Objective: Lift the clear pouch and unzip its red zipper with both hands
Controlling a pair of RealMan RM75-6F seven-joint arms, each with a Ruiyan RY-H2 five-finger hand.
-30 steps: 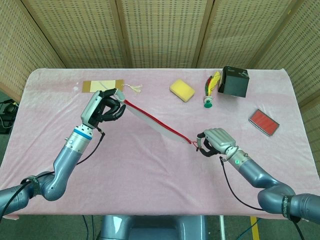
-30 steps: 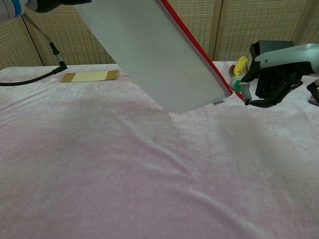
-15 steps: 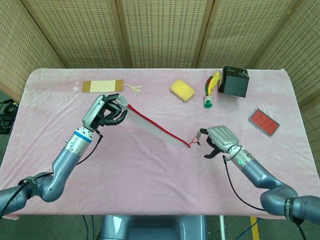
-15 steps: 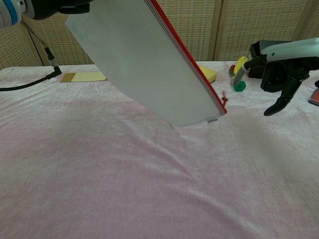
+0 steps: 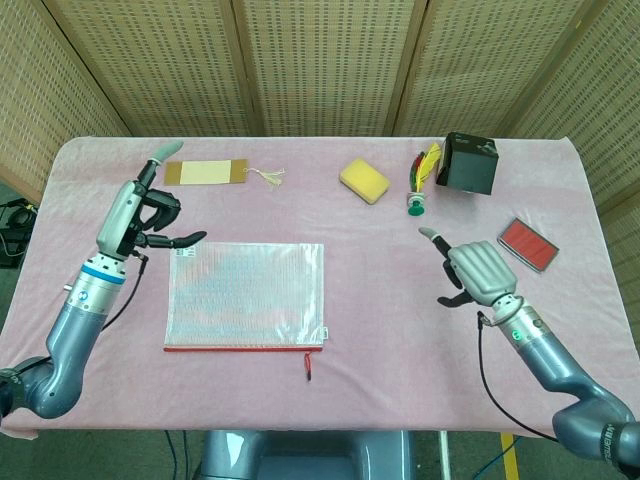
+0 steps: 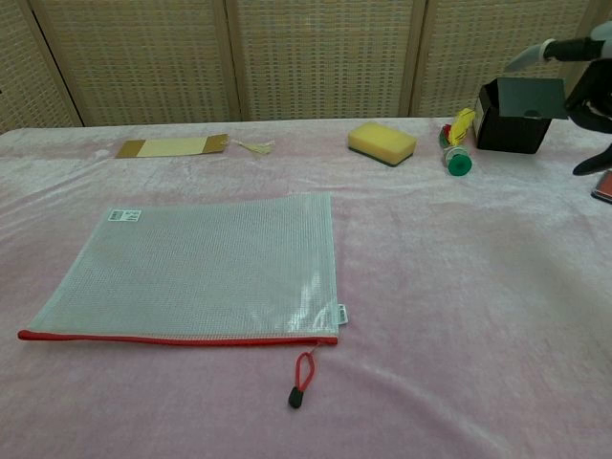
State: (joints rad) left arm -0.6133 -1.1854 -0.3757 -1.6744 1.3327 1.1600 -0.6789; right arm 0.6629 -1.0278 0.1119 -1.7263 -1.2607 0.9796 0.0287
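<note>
**Pouch lying flat on table; both hands clear of it**

The clear pouch (image 5: 245, 295) is found lying flat on the pink tablecloth (image 5: 380, 330), its red zipper (image 5: 243, 348) along the edge nearest the robot. The zipper pull (image 6: 301, 380) is seen trailing off the right-hand end of that edge, loose on the cloth. Whether the zipper is fully closed cannot be settled from either view, though the red line appears unbroken along its length.

The left hand (image 5: 140, 212) is held above the table just beside the pouch's far left corner, fingers spread and nothing grasped. The right hand (image 5: 475, 272) is held well apart from the pouch, to its right, likewise released with fingers extended; only its tip is caught at the edge of the chest view. Neither hand touches the pouch.

The task is judged not achieved at this point: the pouch is not lifted and the pull is not held.

Risks noted:
- The pouch is thin and flat against a soft cloth (little edge is offered to the fingers), so a pick could bunch the cloth or slide the pouch instead of raising it.
- The pull is small and limp; a pinch could miss it or close on the cloth.
- If only one corner is gripped, the pouch could sag or swing and carry the pull away from the right hand.
</note>
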